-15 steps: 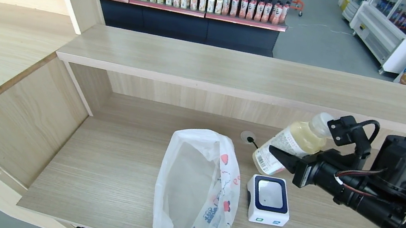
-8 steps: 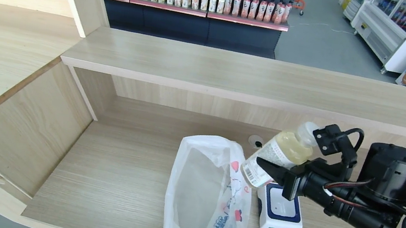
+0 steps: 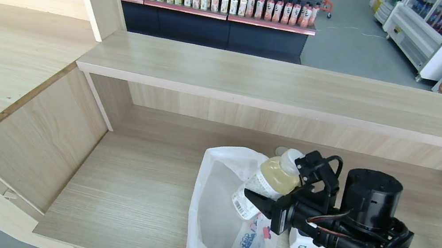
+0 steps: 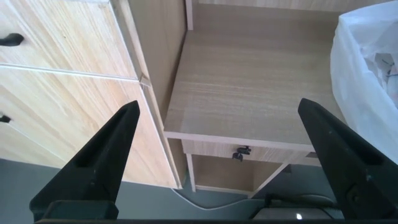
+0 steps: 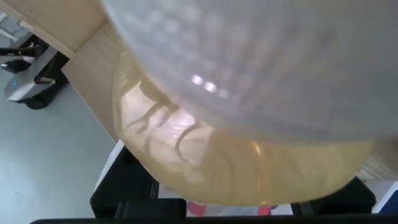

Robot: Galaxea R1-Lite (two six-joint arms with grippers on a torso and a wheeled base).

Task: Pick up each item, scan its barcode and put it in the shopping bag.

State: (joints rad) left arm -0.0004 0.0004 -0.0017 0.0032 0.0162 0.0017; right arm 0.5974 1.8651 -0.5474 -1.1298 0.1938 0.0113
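Right pincer (image 3: 261,197) grips juice bottle (image 3: 270,181), tilted, base over open shopping bag (image 3: 216,195). Scanner (image 3: 303,242) on worktop (image 3: 138,191) beside bag, half hidden behind right arm. Left pincer (image 4: 217,107) spread wide.

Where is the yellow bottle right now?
In the head view, the yellow bottle is held tilted by the right gripper, over the open shopping bag, left of the scanner.

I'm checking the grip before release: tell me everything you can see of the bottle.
The bottle is clear plastic with pale yellow liquid, a whitish cap and a white label with a barcode near its base. It is tilted, base down over the open shopping bag, cap up and away. The right gripper is shut on its lower body. Contact with the bag cannot be told.
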